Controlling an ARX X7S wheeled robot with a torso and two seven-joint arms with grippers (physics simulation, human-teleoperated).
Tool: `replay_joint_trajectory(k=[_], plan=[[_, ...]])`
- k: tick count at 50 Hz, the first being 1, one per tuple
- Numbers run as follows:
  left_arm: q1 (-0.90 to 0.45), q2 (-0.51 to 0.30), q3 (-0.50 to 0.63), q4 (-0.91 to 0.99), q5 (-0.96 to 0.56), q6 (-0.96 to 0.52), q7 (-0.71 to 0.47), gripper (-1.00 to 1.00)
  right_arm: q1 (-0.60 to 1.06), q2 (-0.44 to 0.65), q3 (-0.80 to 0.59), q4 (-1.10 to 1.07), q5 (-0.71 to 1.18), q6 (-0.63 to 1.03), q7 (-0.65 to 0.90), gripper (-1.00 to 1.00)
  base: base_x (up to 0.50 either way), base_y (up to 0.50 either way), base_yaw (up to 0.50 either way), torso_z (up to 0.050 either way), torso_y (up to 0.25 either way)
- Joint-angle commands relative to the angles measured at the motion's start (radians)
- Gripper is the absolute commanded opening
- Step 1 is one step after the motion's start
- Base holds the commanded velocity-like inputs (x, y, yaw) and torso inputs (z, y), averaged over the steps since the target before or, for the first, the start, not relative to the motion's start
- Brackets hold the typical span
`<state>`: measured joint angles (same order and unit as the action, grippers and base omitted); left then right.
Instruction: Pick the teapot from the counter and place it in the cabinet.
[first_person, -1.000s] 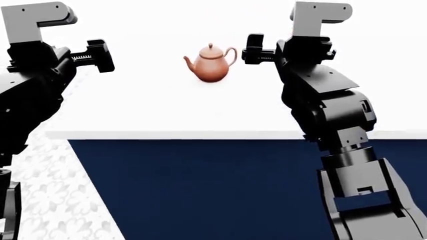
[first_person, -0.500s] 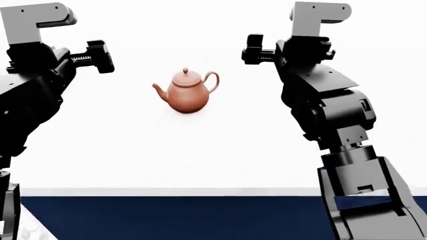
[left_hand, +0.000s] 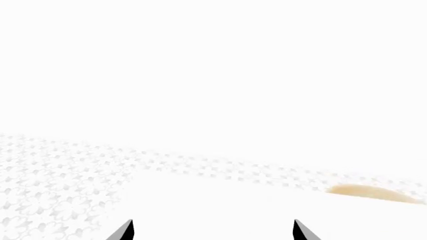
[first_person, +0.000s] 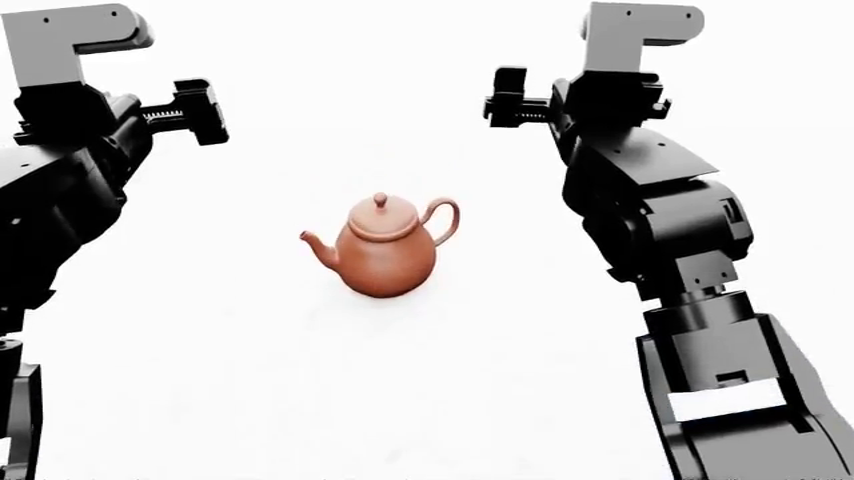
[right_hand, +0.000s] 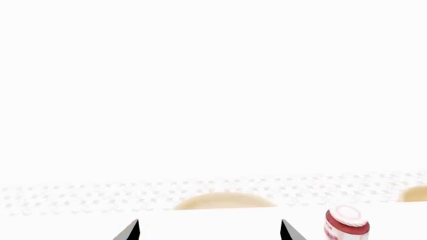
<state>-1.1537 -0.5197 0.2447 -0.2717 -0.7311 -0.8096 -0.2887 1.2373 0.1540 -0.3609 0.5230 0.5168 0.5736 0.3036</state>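
1. The teapot (first_person: 383, 257) stands upright on the counter (first_person: 240, 380), between my arms, spout toward my left gripper (first_person: 187, 112).
2. My right gripper (first_person: 507, 98) hangs empty beyond the teapot's handle; I cannot tell how wide either is open.
3. I'd lower it over the handle squarely before closing.

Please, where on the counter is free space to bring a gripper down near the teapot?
The counter is bare all around the teapot: wide white patches lie between it and the left arm, between it and the right arm, and in front of it. Nothing crowds it in the head view. A small red-and-white jar shows only in the right wrist view.
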Motion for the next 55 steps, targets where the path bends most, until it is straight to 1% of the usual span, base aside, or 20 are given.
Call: replay_joint_trajectory(k=[1,14,17,19,23,27,31,33,34,35,36,37,42,48,55], plan=[[-0.002,0.0,0.002,-0.004,0.0,0.002,0.0,1.0,-0.003,0.004,0.0,-0.01,0.008,-0.002,0.005,1.0,0.0,0.0,0.0,0.0,0.0],[0.015,-0.009,-0.008,0.03,-0.015,-0.012,-0.013,1.0,0.004,0.008,-0.004,-0.007,0.009,-0.008,0.009,1.0,0.0,0.0,0.0,0.0,0.0],[0.011,-0.006,-0.005,0.02,-0.011,-0.007,-0.01,1.0,0.02,0.016,-0.008,-0.009,0.017,0.003,-0.013,1.0,0.0,0.0,0.0,0.0,0.0],[0.01,-0.006,-0.004,0.018,-0.01,-0.006,-0.009,1.0,0.047,0.025,-0.013,0.007,0.031,0.016,-0.059,1.0,0.0,0.0,0.0,0.0,0.0],[0.012,-0.006,-0.006,0.021,-0.013,-0.007,-0.011,1.0,0.12,0.051,-0.038,0.087,0.062,0.039,-0.225,1.0,0.0,0.0,0.0,0.0,0.0],[0.013,-0.007,-0.006,0.024,-0.015,-0.009,-0.012,1.0,0.201,0.058,-0.109,0.256,0.025,-0.007,-0.408,1.0,0.0,0.0,0.0,0.0,0.0],[0.008,-0.004,-0.002,0.014,-0.011,-0.005,-0.008,1.0,0.278,0.063,-0.161,0.387,0.02,0.002,-0.601,1.0,0.0,0.0,0.0,0.0,0.0],[0.006,-0.004,-0.001,0.012,-0.011,-0.005,-0.008,1.0,0.31,0.066,-0.185,0.439,0.027,0.016,-0.721,1.0,0.0,0.0,0.0,0.0,0.0],[0.004,-0.002,0.0,0.006,-0.01,-0.004,-0.006,1.0,0.393,0.031,-0.219,0.589,0.001,-0.051,-0.871,1.0,0.0,0.0,0.0,0.0,0.0],[0.003,-0.001,0.0,0.004,-0.01,-0.004,-0.006,1.0,0.438,0.009,-0.233,0.739,-0.022,-0.087,-1.014,1.0,0.0,0.0,0.0,0.0,0.0],[0.005,-0.002,-0.001,0.007,-0.012,-0.006,-0.008,1.0,0.441,0.014,-0.227,0.785,-0.04,-0.068,-1.066,1.0,0.0,0.0,0.0,0.0,0.0],[0.005,-0.002,-0.002,0.008,-0.013,-0.007,-0.008,1.0,0.443,0.016,-0.216,0.785,-0.062,-0.056,-1.106,1.0,0.0,0.0,0.0,0.0,0.0],[0.002,0.001,0.0,-0.003,-0.011,-0.004,-0.005,1.0,0.443,0.011,-0.143,0.785,-0.182,-0.028,-1.229,1.0,0.0,0.0,0.0,0.0,0.0],[-0.007,0.008,0.006,-0.025,-0.005,0.004,0.003,1.0,0.432,0.006,-0.066,0.785,-0.303,-0.02,-1.337,1.0,0.0,0.0,0.0,0.0,0.0],[-0.004,0.007,0.007,-0.023,-0.008,0.001,0.003,1.0,0.415,0.009,0.005,0.786,-0.399,-0.02,-1.42,1.0,0.0,0.0,0.0,0.0,0.0]])
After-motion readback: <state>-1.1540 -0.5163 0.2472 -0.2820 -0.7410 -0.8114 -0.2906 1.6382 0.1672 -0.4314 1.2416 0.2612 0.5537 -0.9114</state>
